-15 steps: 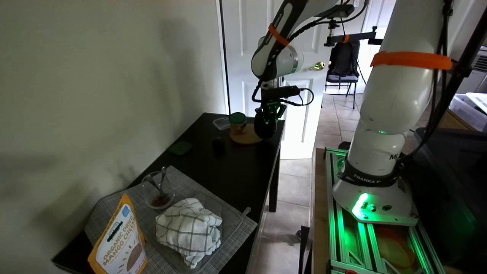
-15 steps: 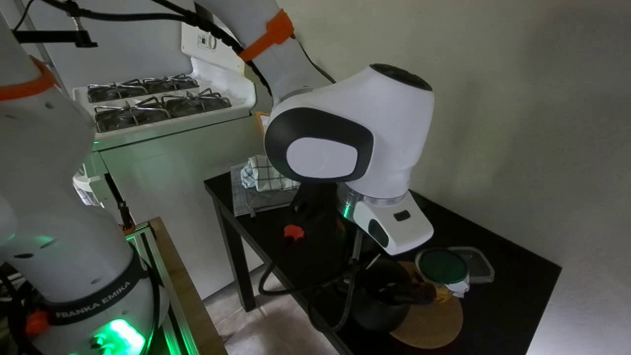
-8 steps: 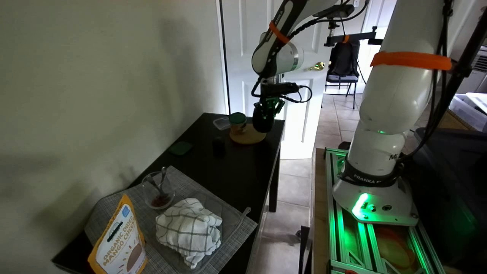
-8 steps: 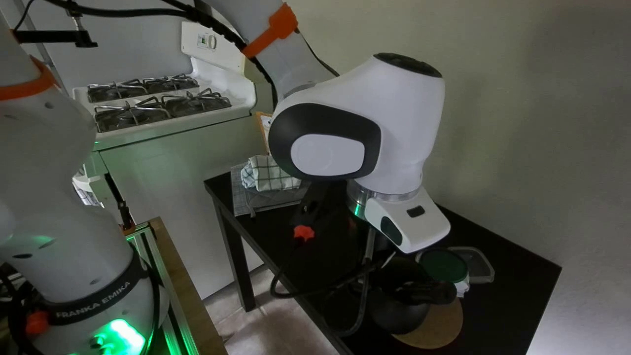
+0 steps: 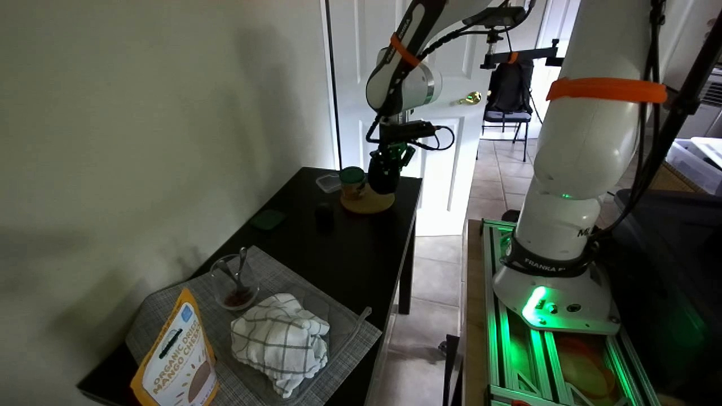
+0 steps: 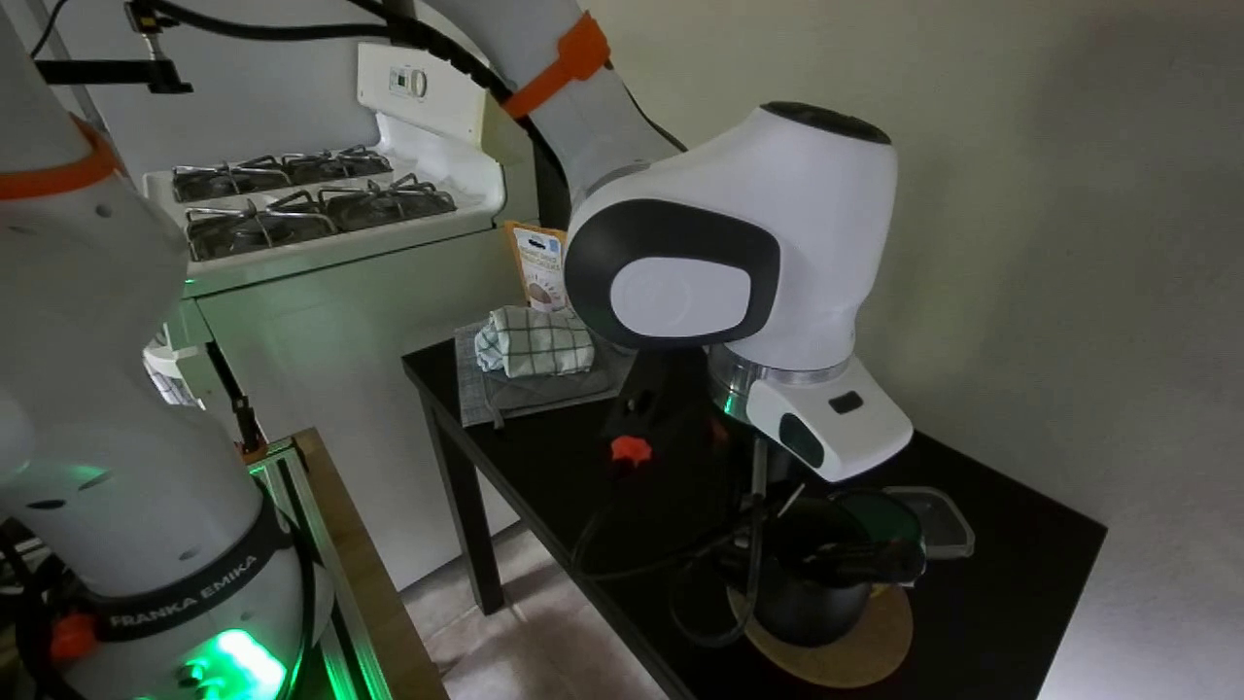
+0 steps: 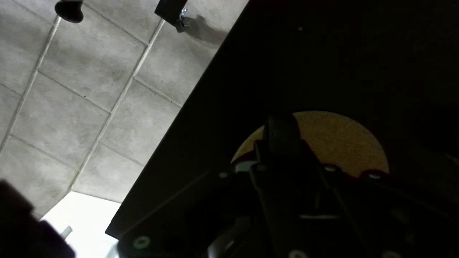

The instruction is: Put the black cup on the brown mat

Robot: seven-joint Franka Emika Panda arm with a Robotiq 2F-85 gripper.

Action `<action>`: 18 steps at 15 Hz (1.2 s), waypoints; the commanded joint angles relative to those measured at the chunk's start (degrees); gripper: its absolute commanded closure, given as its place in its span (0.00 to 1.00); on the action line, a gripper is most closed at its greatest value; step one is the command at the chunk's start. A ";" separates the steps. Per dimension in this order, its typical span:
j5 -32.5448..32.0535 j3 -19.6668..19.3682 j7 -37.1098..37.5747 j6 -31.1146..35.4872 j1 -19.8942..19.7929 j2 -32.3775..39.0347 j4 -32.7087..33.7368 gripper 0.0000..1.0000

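The black cup [image 6: 812, 605], held and round-bellied, overlaps the brown mat [image 6: 860, 653] in both exterior views, whether touching cannot be told; the mat, a flat disc, lies on the worktop [image 6: 1001, 603]

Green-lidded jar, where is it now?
In an exterior view, the green-lidded jar stands at the far end of the black table, near the picture's middle, between a clear container on its left and the black cup on its right.

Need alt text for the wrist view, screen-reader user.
Round brown mat on a dark table, partly hidden behind black foreground shapes too dim to tell apart. Pale floor tiles fill the upper left, beyond the table's diagonal edge.
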 commanded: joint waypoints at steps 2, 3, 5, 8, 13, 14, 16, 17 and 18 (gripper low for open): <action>1.03 0.40 0.55 2.79 1.03 1.65 1.92 0.94; 1.06 0.49 0.53 3.03 1.25 2.06 2.20 0.94; 1.79 0.79 -0.05 3.11 1.74 2.72 2.67 0.94; 2.75 1.27 -0.27 3.01 2.54 3.17 2.62 0.94; 2.76 1.79 0.36 2.74 3.60 3.64 1.87 0.94; 2.68 1.76 0.46 2.73 3.73 3.81 1.77 0.94; 2.60 1.66 0.89 2.66 3.87 4.16 1.53 0.94; 2.61 1.60 1.02 2.66 3.89 4.31 1.42 0.94; 2.54 1.54 1.06 2.63 3.89 4.42 1.34 0.94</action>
